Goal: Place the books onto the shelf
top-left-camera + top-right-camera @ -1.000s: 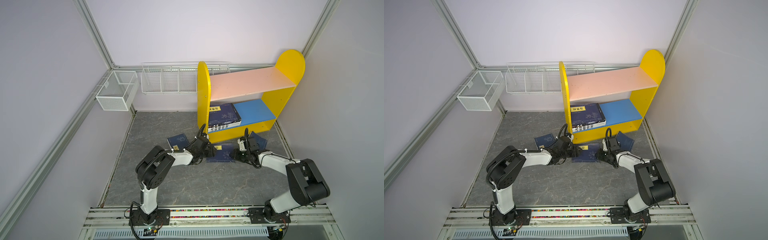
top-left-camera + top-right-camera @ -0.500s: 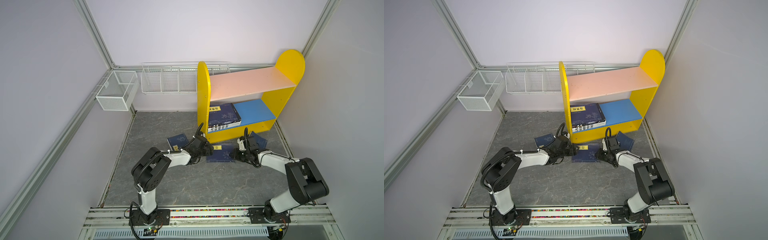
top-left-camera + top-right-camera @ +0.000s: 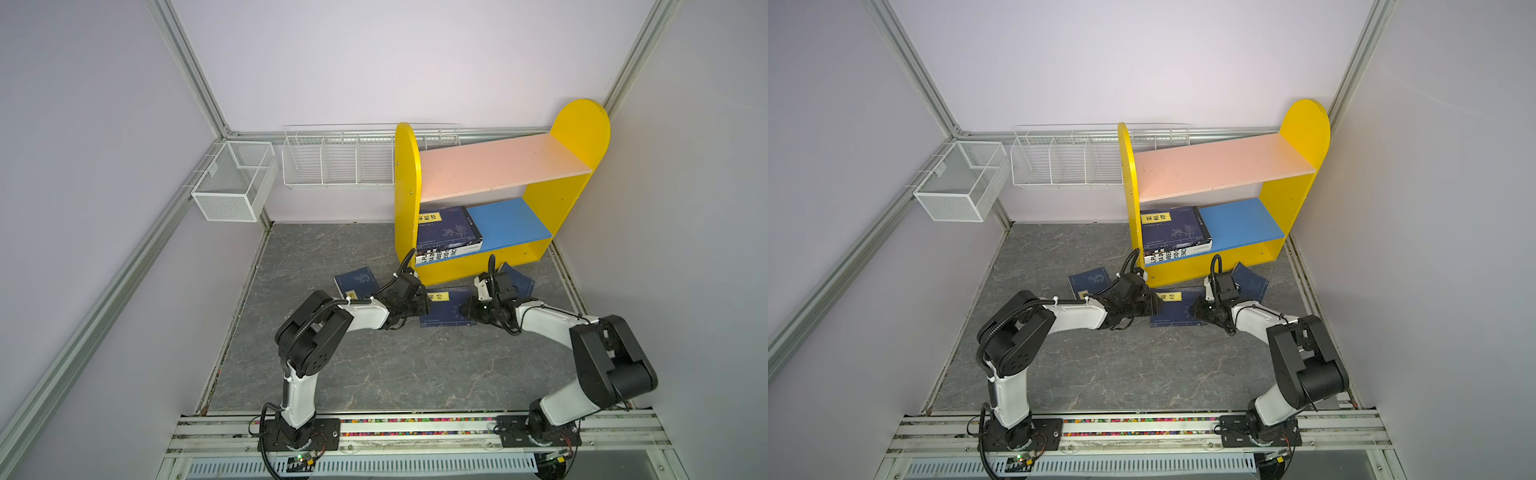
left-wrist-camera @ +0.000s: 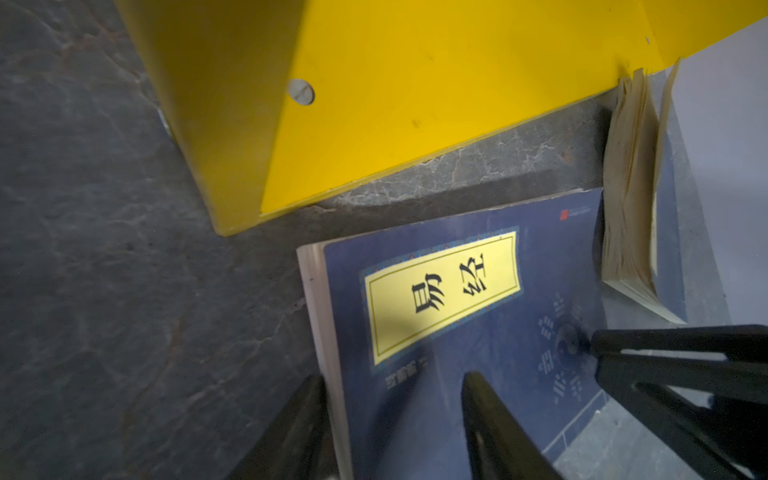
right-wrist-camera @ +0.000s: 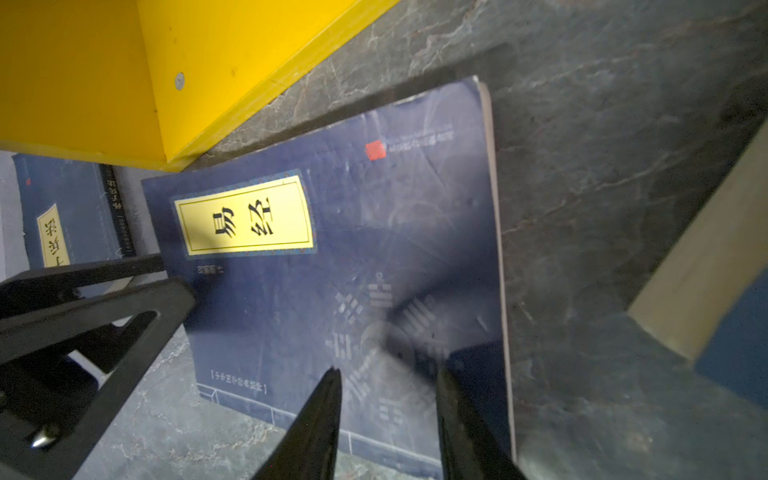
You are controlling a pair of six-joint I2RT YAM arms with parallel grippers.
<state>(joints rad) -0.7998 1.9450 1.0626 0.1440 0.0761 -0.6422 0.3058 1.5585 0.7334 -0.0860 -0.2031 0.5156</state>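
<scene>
A navy book with a yellow label (image 3: 446, 309) (image 3: 1173, 309) (image 4: 457, 316) (image 5: 332, 232) lies flat on the floor in front of the shelf (image 3: 503, 166) (image 3: 1221, 166). My left gripper (image 3: 426, 307) (image 4: 390, 380) is open and straddles the book's left edge, one finger outside the page edge and one over the cover. Over the right part of the cover, my right gripper (image 3: 467, 309) (image 5: 388, 371) stands open with both fingertips above it. On the blue lower board (image 3: 511, 226) a navy book (image 3: 449, 228) lies on a white-and-blue book (image 3: 440, 253).
Another navy book (image 3: 355, 282) (image 5: 62, 216) lies on the floor to the left. A third (image 3: 519, 280) (image 4: 631, 208) leans, pages fanned, by the shelf's yellow base (image 4: 415, 104). Two white wire baskets (image 3: 232, 187) (image 3: 336, 162) hang on the back walls.
The left gripper has slid a little toward the book and its jaws have narrowed round the book's left edge. The right gripper has barely moved.
</scene>
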